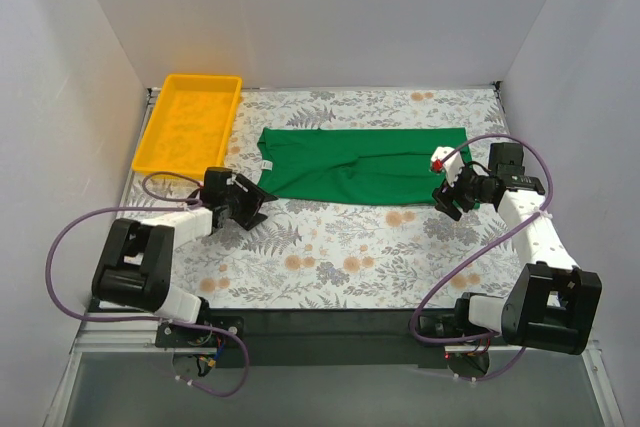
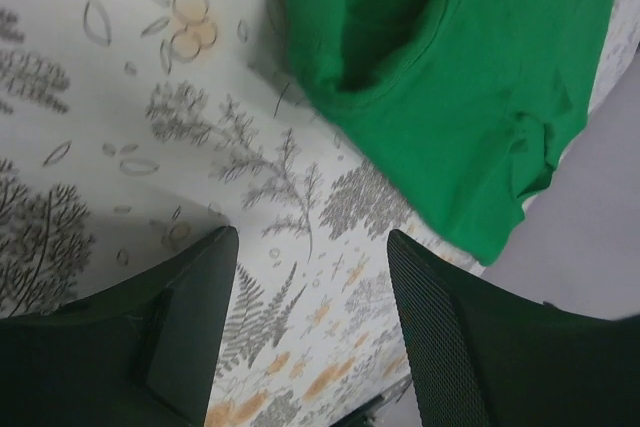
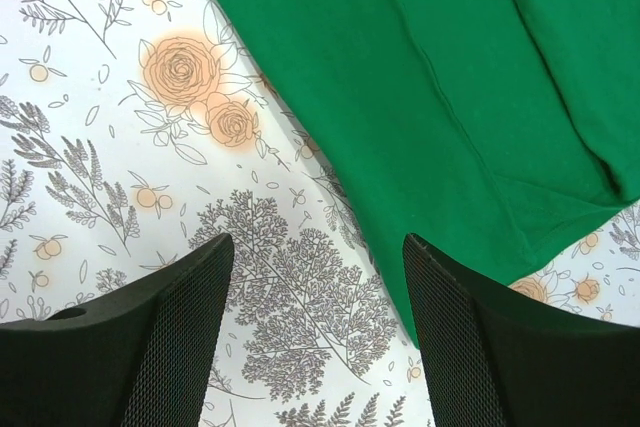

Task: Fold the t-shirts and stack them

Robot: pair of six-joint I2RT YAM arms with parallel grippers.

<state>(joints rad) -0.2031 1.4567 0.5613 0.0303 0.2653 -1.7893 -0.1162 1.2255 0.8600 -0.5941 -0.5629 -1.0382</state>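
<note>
The green t-shirt [image 1: 362, 164] lies folded lengthwise into a long band across the back middle of the flowered table. My left gripper [image 1: 254, 197] is open and empty, just in front of the shirt's left end. In the left wrist view the shirt [image 2: 470, 77] lies beyond the fingers [image 2: 190, 317], apart from them. My right gripper [image 1: 447, 195] is open and empty at the shirt's right front corner. In the right wrist view the shirt's edge [image 3: 440, 97] reaches down beside the right finger [image 3: 480, 337]; a strip of the shirt and cloth-free table show between the jaws.
A yellow plastic tray [image 1: 188, 121] stands at the back left, next to the shirt's left end. White walls close in the table on the left, back and right. The flowered tablecloth [image 1: 340, 257] covers the near half in front of the shirt.
</note>
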